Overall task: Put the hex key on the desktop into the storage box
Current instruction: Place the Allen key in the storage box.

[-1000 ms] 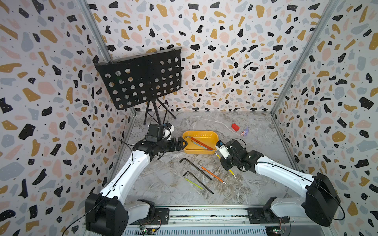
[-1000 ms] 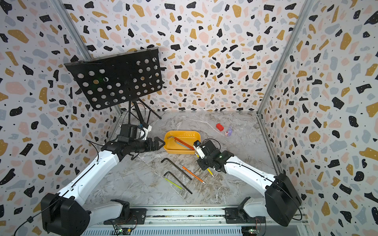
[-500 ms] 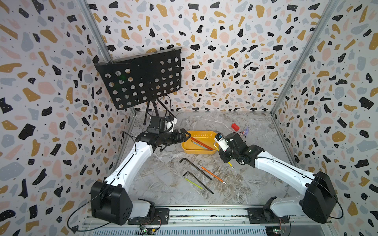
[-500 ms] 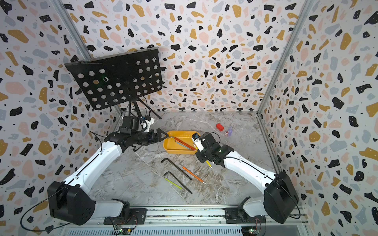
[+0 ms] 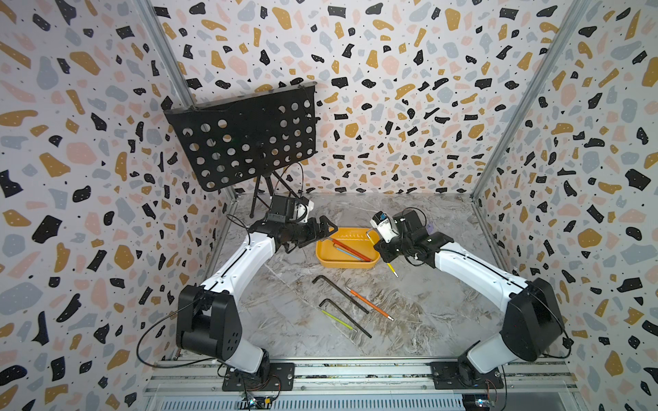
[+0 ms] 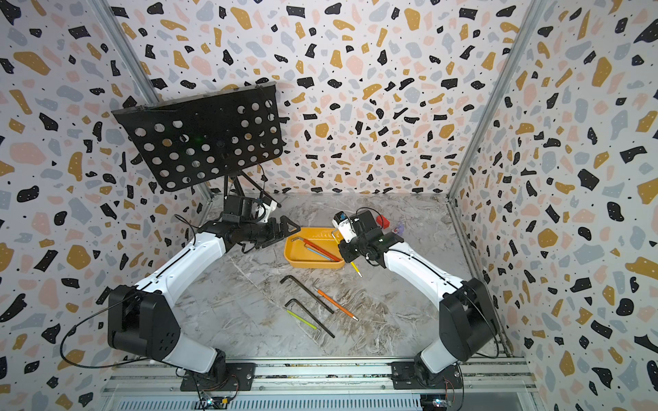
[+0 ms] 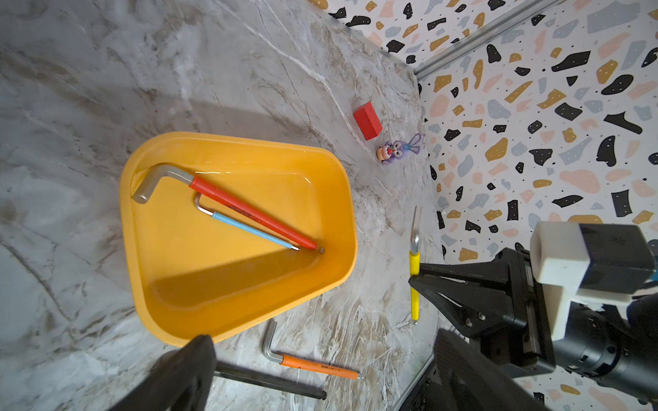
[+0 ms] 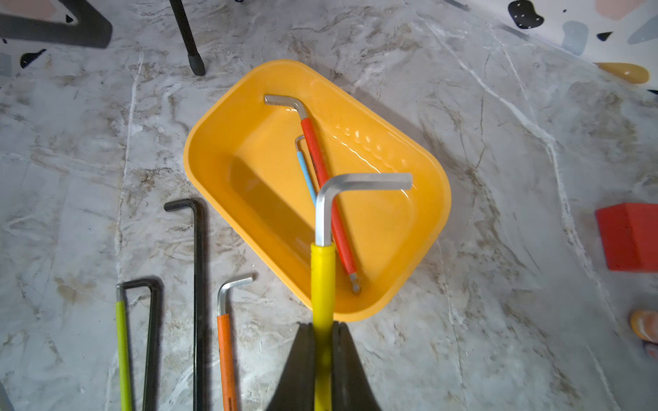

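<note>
My right gripper (image 8: 323, 325) is shut on the yellow sleeve of a hex key (image 8: 323, 277), held in the air. The key's bare bent end hangs over the right end of the yellow-orange storage box (image 8: 228, 103). In both top views the box (image 5: 341, 264) stands mid-desktop with that gripper (image 5: 382, 251) at its right end. A red-sleeved key (image 8: 325, 192) and a thin blue one (image 8: 306, 170) lie inside. My left gripper (image 7: 324, 336) is open and empty, hovering beside the box's left end (image 5: 327, 233).
On the desktop (image 5: 285, 320) in front of the box lie two black hex keys (image 5: 340, 294) (image 5: 347, 320), an orange-sleeved one (image 5: 370, 304) and a lime one (image 5: 336, 319). A red block (image 7: 367, 120) and purple toy (image 7: 398, 148) sit far right. A black music stand (image 5: 245, 138) stands back left.
My right gripper has lifted the yellow hex key and carried it back to the box's right end. The left arm has swung farther back and slightly right, its gripper still open.
</note>
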Controlling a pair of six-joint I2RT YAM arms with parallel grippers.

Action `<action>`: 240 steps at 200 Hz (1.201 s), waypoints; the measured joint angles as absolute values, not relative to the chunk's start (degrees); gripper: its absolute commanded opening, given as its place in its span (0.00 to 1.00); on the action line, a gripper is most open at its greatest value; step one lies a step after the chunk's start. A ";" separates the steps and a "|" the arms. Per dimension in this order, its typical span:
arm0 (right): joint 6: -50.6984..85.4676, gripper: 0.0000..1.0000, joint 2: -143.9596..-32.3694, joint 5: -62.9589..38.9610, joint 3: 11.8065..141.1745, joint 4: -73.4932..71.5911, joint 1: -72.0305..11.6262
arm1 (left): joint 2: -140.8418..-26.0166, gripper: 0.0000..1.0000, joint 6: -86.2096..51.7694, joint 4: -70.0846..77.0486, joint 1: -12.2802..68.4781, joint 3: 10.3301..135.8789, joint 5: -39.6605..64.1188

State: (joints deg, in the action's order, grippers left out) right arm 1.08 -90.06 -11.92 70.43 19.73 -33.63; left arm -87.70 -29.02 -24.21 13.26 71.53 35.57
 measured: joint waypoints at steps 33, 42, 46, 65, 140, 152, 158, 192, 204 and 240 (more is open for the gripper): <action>1.26 0.00 -96.03 -15.31 76.16 19.46 -33.54 | -88.20 1.00 -29.54 -23.64 11.75 72.64 35.70; 1.26 0.00 -97.41 -16.23 77.52 19.51 -33.54 | -88.20 1.00 -29.78 -23.40 11.20 72.64 35.75; 1.26 0.00 -98.02 -16.67 78.17 19.55 -33.54 | -88.20 1.00 -29.87 -23.31 10.96 72.62 35.75; 1.21 0.00 -100.51 -18.39 80.93 19.59 -33.54 | -88.20 1.00 -30.74 -22.68 9.98 72.12 36.14; -1.61 0.00 -111.28 -19.88 94.80 22.28 -33.54 | -88.20 1.00 -32.60 -22.13 9.02 71.53 37.36; -2.22 0.00 -113.21 -19.68 96.33 22.57 -33.54 | -88.20 1.00 -32.69 -22.17 9.02 71.48 37.50; -2.46 0.00 -114.24 -19.49 97.10 22.76 -33.54 | -88.20 1.00 -32.75 -22.15 9.02 71.48 37.50; -2.92 0.00 -119.96 -18.52 101.30 23.64 -33.54 | -88.20 1.00 -33.19 -22.13 8.99 71.37 37.52; -2.90 0.00 -121.27 -18.48 101.93 23.66 -33.54 | -88.20 1.00 -33.34 -22.06 8.99 71.26 37.52; -2.76 0.00 -123.46 -18.94 102.28 23.75 -33.54 | -88.44 1.00 -34.15 -21.65 8.60 71.13 38.00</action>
State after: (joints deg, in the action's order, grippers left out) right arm -2.76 -123.46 -18.94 102.28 23.75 -33.54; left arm -88.44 -34.15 -21.65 8.60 71.13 38.00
